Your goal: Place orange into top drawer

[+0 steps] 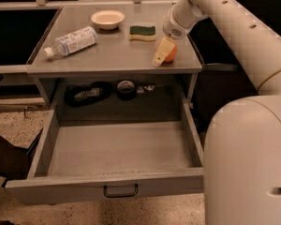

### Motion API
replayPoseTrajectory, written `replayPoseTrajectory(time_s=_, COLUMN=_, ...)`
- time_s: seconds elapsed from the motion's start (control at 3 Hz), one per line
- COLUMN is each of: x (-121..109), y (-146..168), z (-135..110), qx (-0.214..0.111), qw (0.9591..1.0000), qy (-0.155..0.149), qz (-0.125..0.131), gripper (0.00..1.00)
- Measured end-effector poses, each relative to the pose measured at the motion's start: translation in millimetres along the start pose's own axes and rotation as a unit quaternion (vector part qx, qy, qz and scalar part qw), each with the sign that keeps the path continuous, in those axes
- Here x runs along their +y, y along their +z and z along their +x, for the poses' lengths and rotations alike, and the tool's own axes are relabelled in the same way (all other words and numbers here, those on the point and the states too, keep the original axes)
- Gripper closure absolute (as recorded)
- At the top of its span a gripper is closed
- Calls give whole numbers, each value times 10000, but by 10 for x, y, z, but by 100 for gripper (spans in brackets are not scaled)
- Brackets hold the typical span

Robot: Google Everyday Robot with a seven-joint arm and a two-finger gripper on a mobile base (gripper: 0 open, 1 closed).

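Orange [172, 55] is sitting on the grey table [112, 57] top, nr the front edge, not in the drawer yet. Taking the orange as ref pt for everything else:

Gripper [165, 55] is coming down from above and behind the orange, w/ a cream part overlapping the fruit. Can't tell whether it's actually clamping the orange or not, since the far side is hidden. White arm [225, 18] is stretching up and to the picture-right of the orange; robot's big white body [248, 163] is standing well in front of it and to the right.

Top drawer [117, 149] is hanging pulled fully out, below and in front of the orange, inside showing bare grey toward the front; its small dark handle [120, 191] is sitting at the front panel's centre, far forward of the orange.

Sponge [142, 32], green side up, is lying just behind the orange and a bit left, apart from it. White bowl [107, 19] is resting further back-left. Plastic bottle [71, 41] is lying on its side well to the left.

Under the table top, below and left of the orange, a dark bundle [86, 93] and a dark roll [126, 88] are sitting inside the drawer, at its back.
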State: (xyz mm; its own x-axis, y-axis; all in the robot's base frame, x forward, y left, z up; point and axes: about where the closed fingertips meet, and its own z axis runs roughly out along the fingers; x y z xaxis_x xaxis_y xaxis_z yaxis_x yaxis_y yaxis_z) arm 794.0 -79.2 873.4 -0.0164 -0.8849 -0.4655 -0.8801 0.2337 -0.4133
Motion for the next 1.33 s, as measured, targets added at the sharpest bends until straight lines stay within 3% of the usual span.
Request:
replayPoseTrajectory(time_s=0.33, x=-56, y=7, z=114, qx=96, qw=9999, qy=99, qz=18, gripper=0)
replayPoseTrajectory(time_s=0.67, x=-58, y=6, z=115, qx=96, qw=9999, qy=99, qz=19, gripper=19)
replayPoseTrajectory(time_s=1.33, x=-58, y=7, z=115, qx=96, qw=9999, qy=99, qz=18, gripper=65)
